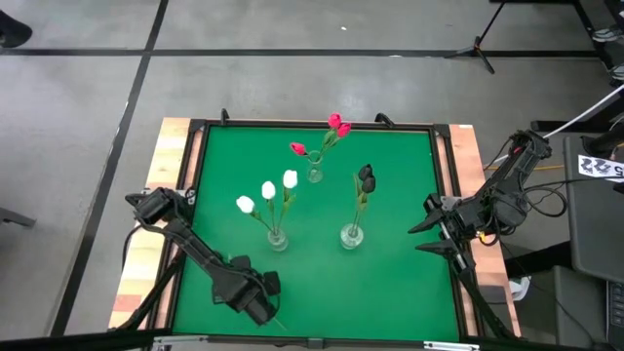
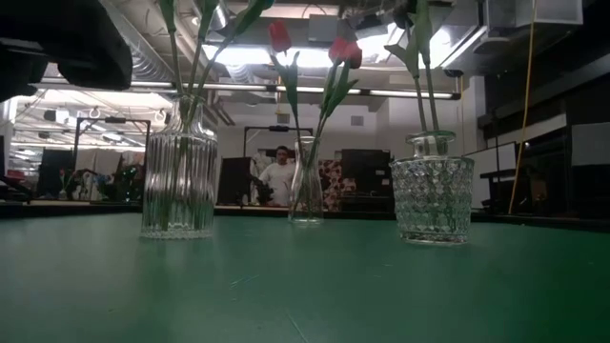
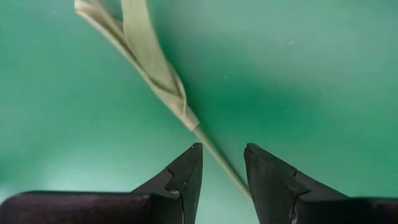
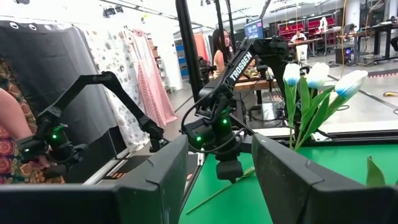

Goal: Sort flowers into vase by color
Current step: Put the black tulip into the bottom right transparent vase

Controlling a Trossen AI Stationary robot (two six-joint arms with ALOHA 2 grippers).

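Note:
A loose flower lies on the green mat near the table's front edge. Its thin stem (image 3: 214, 157) and folded pale leaf (image 3: 155, 68) show; the head is hidden. My left gripper (image 3: 222, 149) points down over it, open, one fingertip on each side of the stem, and I cannot tell whether they touch it. It also shows from above (image 1: 261, 306). Three white tulips (image 1: 267, 191) stand in a ribbed vase (image 1: 278, 239), red-pink ones (image 1: 334, 125) in a slender vase (image 1: 314, 175), near-black ones (image 1: 366, 178) in a round vase (image 1: 351, 235). My right gripper (image 1: 426, 234) waits open at the right edge.
The three glass vases stand in a cluster mid-table, the white tulips' vase close to the left gripper. A raised black frame and wooden border (image 1: 175, 166) ring the mat. Bare mat (image 1: 370, 292) lies between the vases and the front edge. A person (image 2: 280, 176) stands in the room behind.

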